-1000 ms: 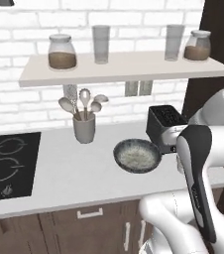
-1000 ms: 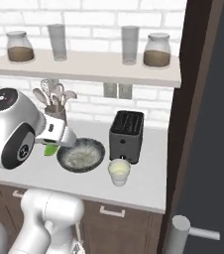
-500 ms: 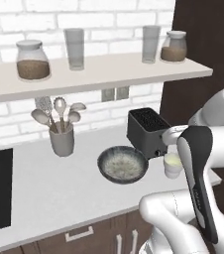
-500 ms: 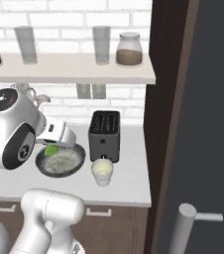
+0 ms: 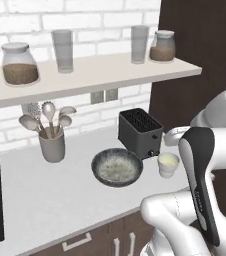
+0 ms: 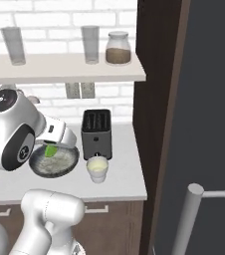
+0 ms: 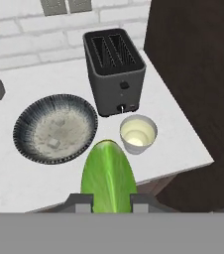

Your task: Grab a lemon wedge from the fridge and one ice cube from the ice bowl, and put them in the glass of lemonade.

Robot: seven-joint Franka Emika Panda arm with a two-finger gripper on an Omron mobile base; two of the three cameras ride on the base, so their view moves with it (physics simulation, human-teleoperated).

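We hold the lemon wedge (image 7: 108, 176) clamped in our pincer (image 7: 109, 202), above the surface (image 7: 15, 183) edge | just beyond: ice bowl (image 7: 54, 128) left, glass of lemonade (image 7: 138, 134) right, apart | toaster (image 7: 114, 70) behind both, close to the glass | dark fridge (image 6: 204, 99) side flanks right | utensil holder (image 5: 52, 145) far left
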